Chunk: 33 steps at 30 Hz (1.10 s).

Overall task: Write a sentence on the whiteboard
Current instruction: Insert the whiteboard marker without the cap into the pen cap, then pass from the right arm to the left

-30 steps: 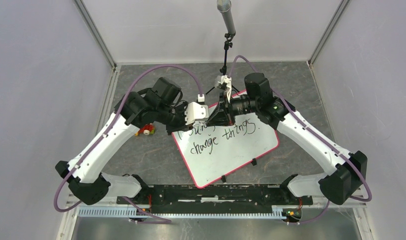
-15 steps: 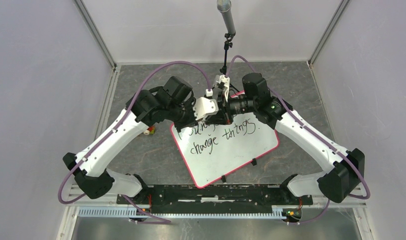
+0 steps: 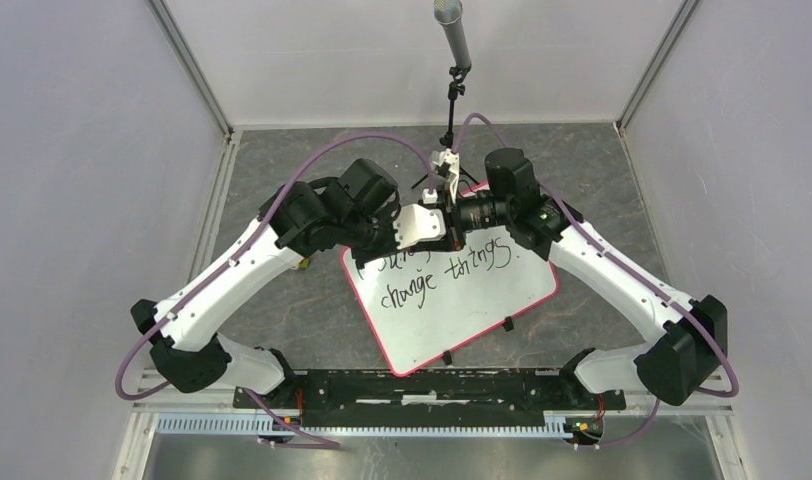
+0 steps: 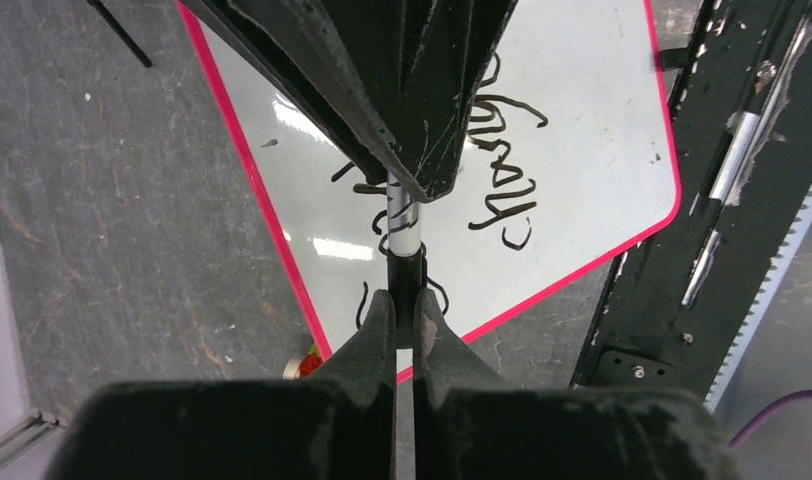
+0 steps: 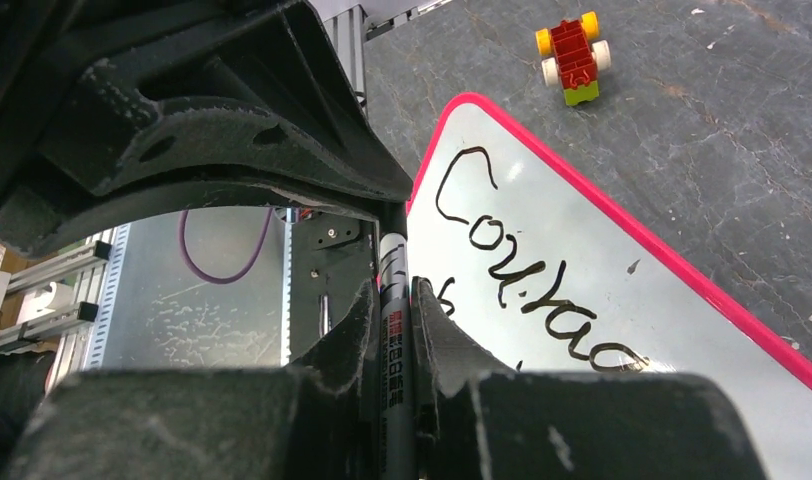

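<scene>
1. Plainly, we see the whiteboard (image 3: 492,300) lying flat and skewed on the grey table (image 3: 312,320), at the centre of the top view, with one corner toward the lower edge.
2. We read the sentence (image 3: 437,272) in black across its upper half. "change things" shows, while the line above it is partly hidden under the grippers.
3. We find both grippers meeting tip to tip over the board's upper edge, just above the centre of the frame.
4. We see the left gripper (image 4: 404,300) at the bottom centre of its wrist view, pinched tight on the black end of the marker (image 4: 403,222).
5. We see the right gripper (image 5: 392,300) at the bottom centre of its own view, clamped nearly closed around the marker's grey barrel, label toward the camera.
6. We see the marker spanning between the two grippers above the board, but we cannot see its tip.
7. We spot the toy car (image 5: 572,50) at the upper right of the right wrist view, on the table near the board's corner and not touching it.
</scene>
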### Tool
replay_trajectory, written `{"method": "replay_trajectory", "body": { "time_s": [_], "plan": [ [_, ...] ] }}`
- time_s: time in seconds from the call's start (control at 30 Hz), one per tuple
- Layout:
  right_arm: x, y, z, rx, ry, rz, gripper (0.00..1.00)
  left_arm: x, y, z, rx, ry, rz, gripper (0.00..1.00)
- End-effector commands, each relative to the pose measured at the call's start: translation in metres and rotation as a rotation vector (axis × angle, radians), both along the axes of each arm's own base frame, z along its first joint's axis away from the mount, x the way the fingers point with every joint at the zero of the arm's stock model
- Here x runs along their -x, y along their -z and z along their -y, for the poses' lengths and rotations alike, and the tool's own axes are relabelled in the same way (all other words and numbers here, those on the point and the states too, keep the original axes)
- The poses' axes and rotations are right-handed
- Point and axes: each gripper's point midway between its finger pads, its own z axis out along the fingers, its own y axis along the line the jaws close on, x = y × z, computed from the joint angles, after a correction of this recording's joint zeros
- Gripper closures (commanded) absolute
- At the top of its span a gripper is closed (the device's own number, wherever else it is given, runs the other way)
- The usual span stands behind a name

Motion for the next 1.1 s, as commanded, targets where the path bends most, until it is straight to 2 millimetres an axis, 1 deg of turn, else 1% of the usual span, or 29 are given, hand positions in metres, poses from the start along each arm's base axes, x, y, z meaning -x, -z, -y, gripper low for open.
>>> {"method": "replay_trajectory", "body": {
  "time_s": [0.0,0.1,0.17,0.23,0.27,0.33,0.4,0.47,0.53,0.63,0.77,0.83,0.9,0.97,1.03,1.07],
  "plan": [
    [-0.003,-0.016,-0.011,-0.061,-0.021,0.054,1.00,-0.007,-0.056,0.056,0.246,0.084,0.123,0.97],
    [-0.011,-0.023,-0.001,-0.064,-0.004,0.081,1.00,0.001,-0.065,0.041,0.264,0.078,0.104,0.83],
    [-0.017,-0.031,0.009,-0.086,0.011,0.073,1.00,0.010,-0.071,0.027,0.297,0.090,0.069,0.72],
    [-0.023,-0.039,0.018,-0.109,0.027,0.081,1.00,0.016,-0.075,0.011,0.331,0.080,0.038,0.62],
    [-0.024,-0.043,0.022,-0.120,0.032,0.089,1.00,0.019,-0.077,0.005,0.354,0.068,0.020,0.54],
    [-0.021,-0.051,0.026,-0.145,0.018,0.102,1.00,0.016,-0.079,-0.009,0.404,0.007,-0.028,0.43],
    [-0.015,-0.058,0.028,-0.166,0.002,0.122,1.00,0.012,-0.083,-0.021,0.481,-0.050,-0.105,0.36],
    [-0.009,-0.064,0.029,-0.189,-0.014,0.136,1.00,0.011,-0.079,-0.028,0.523,-0.084,-0.182,0.34],
    [-0.002,-0.067,0.030,-0.205,-0.037,0.134,1.00,0.011,-0.071,-0.029,0.529,-0.098,-0.228,0.33],
    [0.005,-0.070,0.028,-0.216,-0.065,0.122,1.00,0.018,-0.062,-0.024,0.546,-0.060,-0.283,0.30],
    [0.020,-0.069,0.020,-0.214,-0.116,0.124,1.00,0.021,-0.061,-0.019,0.564,-0.024,-0.293,0.28],
    [0.021,-0.068,0.016,-0.207,-0.113,0.130,1.00,0.026,-0.059,-0.015,0.572,0.006,-0.318,0.28],
    [0.021,-0.068,0.013,-0.204,-0.120,0.122,1.00,0.031,-0.054,-0.009,0.559,0.030,-0.330,0.31],
    [0.023,-0.068,0.011,-0.204,-0.129,0.119,1.00,0.029,-0.047,-0.004,0.538,0.024,-0.314,0.36],
    [0.027,-0.068,0.009,-0.205,-0.144,0.115,1.00,0.027,-0.045,-0.003,0.534,0.024,-0.303,0.44],
    [0.028,-0.067,0.007,-0.205,-0.150,0.114,1.00,0.027,-0.045,-0.002,0.534,0.026,-0.304,0.49]
  ]
}}
